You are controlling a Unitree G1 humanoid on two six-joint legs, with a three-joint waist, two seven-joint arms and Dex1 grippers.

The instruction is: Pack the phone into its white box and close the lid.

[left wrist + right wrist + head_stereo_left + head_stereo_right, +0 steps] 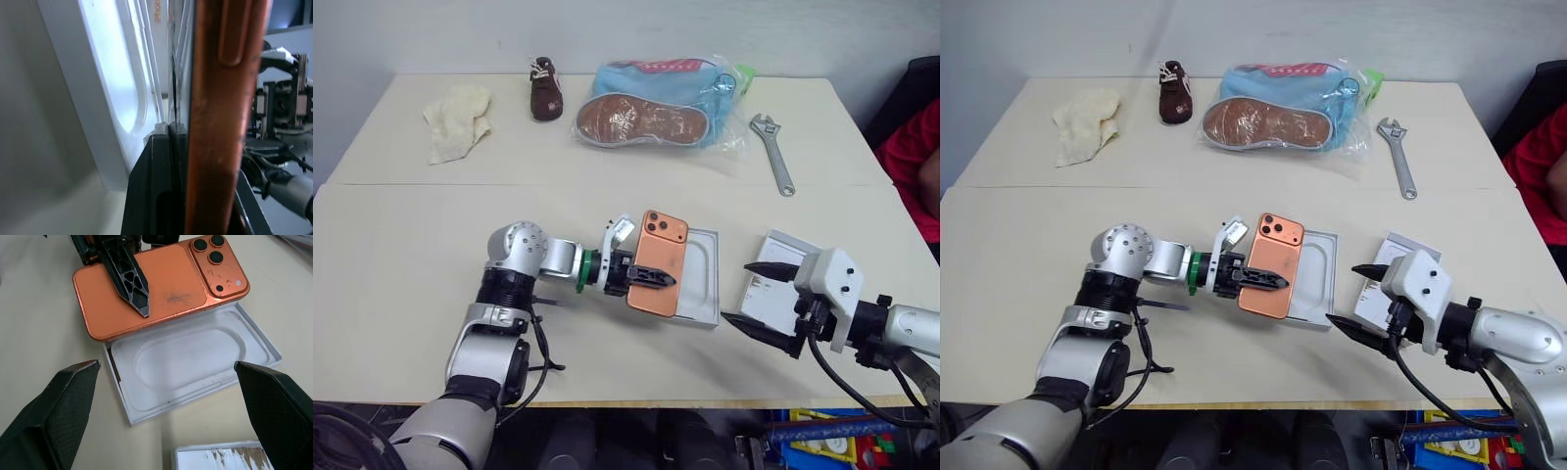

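Note:
My left gripper (664, 278) is shut on the phone (658, 264), an orange-copper handset with its camera bump at the far corner. One black finger lies across its back (129, 279). The phone hangs tilted just above the left side of the box's tray, a white low-walled half with a phone-shaped outline inside, lying open side up. To the right lies the box's lid (785, 251), brown-smudged inside (220, 458). My right gripper (737, 292) stands open in front of that lid, empty, its fingertips pointing towards the tray.
On the far table lie a wrench (773, 152), a bagged blue pair of soles (651, 108), a small brown shoe (545, 90) and a crumpled cloth (458, 117). A person in red (915, 162) is at the right edge.

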